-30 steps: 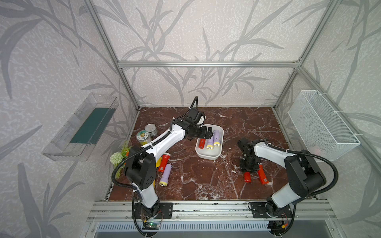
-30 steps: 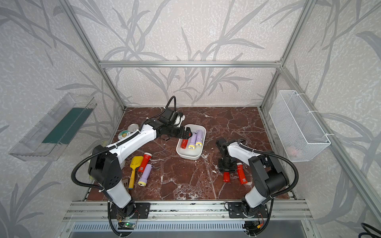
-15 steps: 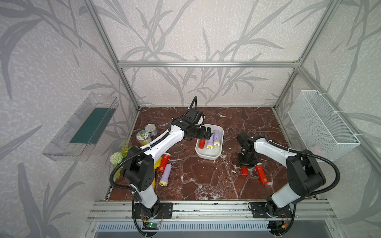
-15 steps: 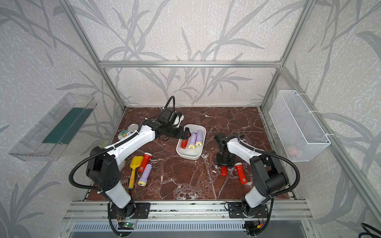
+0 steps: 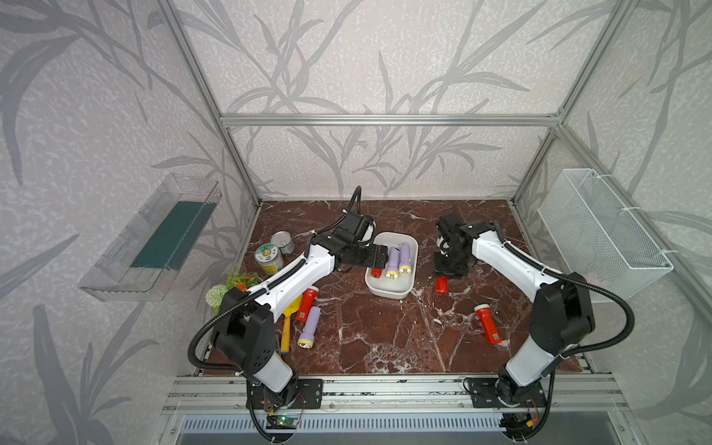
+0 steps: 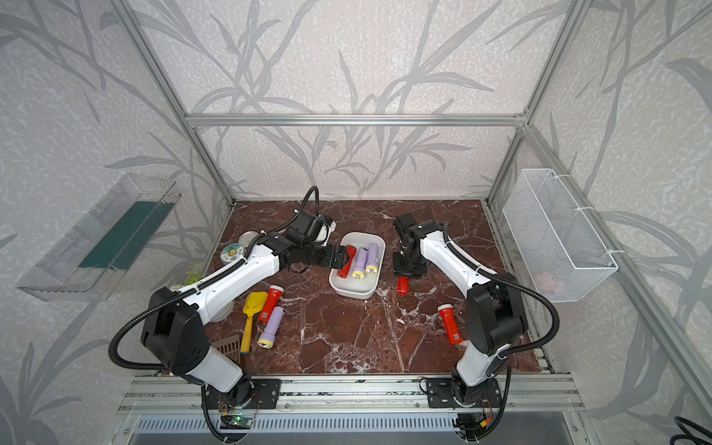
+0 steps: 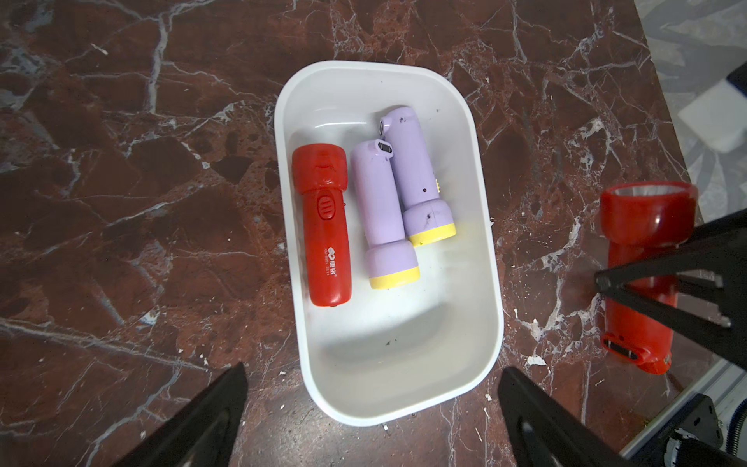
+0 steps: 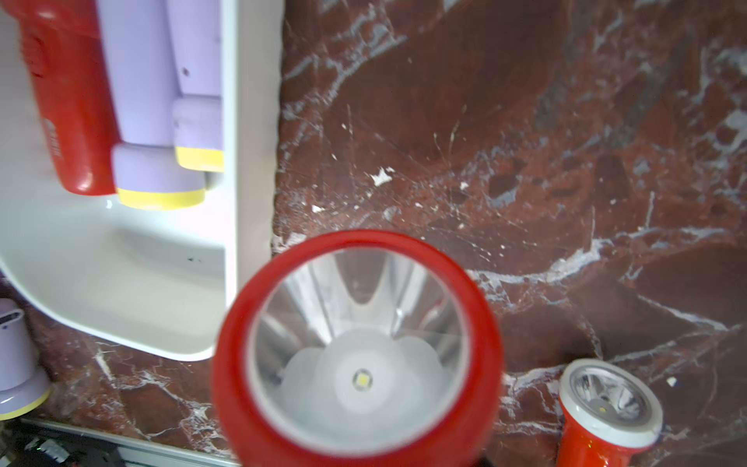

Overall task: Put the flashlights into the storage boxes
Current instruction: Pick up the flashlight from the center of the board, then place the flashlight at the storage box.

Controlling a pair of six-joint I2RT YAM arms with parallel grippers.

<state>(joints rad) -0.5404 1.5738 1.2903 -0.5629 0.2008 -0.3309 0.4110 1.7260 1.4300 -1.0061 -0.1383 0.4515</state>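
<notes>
Since a second ago the right arm has carried the held red flashlight (image 5: pixel 441 285) away from its neighbour. The right end effector (image 5: pixel 444 274) is clamped on its body just beside the white tub (image 5: pixel 388 294), outside the rim. The left end effector (image 7: pixel 374 368) hovers at the tub's left side with its fingers spread wide, gripping nothing. Inside the tub lie a red flashlight (image 7: pixel 323 226) and two lavender flashlights (image 7: pixel 384 218), side by side. A loose red flashlight (image 5: pixel 487 323) lies on the counter (image 5: pixel 385 339) near the right arm. Another red one (image 6: pixel 269 304) and a lavender one (image 6: pixel 271 327) rest by the yellow spatula (image 6: pixel 250 319).
</notes>
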